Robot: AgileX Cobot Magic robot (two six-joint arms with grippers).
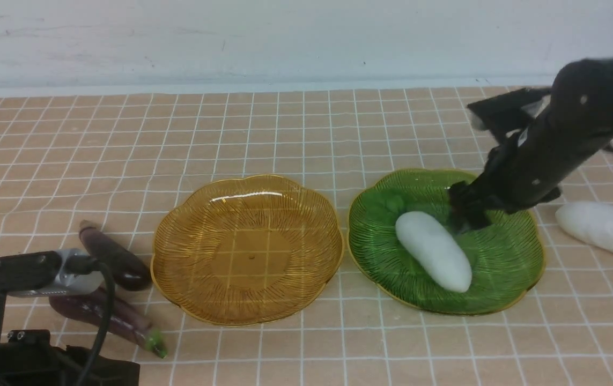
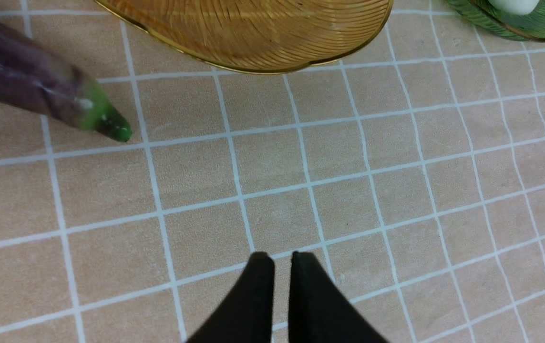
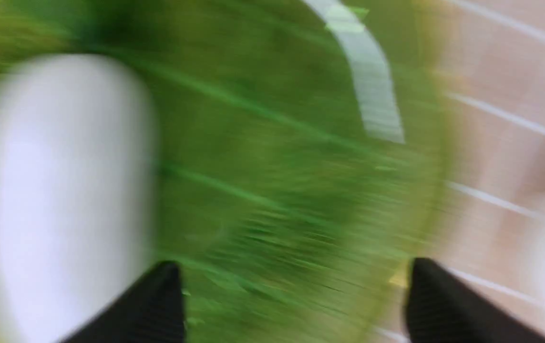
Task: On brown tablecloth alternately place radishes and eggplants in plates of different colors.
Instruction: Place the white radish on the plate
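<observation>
Brown tablecloth [image 1: 285, 134] with a white grid, pale wall [image 1: 285, 37] behind. One radish [image 1: 434, 250] lies in the green plate [image 1: 504, 252], and the second radish [image 1: 604, 228] sits on the cloth just right of it. Both eggplants [image 1: 116, 260] [image 1: 108, 316] lie together left of the amber plate [image 1: 247, 249]. Over the green plate, the right gripper [image 1: 467, 209] hangs just beside the radish, jaws spread wide. Meanwhile the left gripper [image 2: 277, 259] is low over bare cloth, fingers pressed nearly together.

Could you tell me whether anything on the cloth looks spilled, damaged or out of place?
Nothing stands out. One radish lies fully inside the green plate; the other radish and both eggplants lie intact on the brown tablecloth, which is only mildly wrinkled.
</observation>
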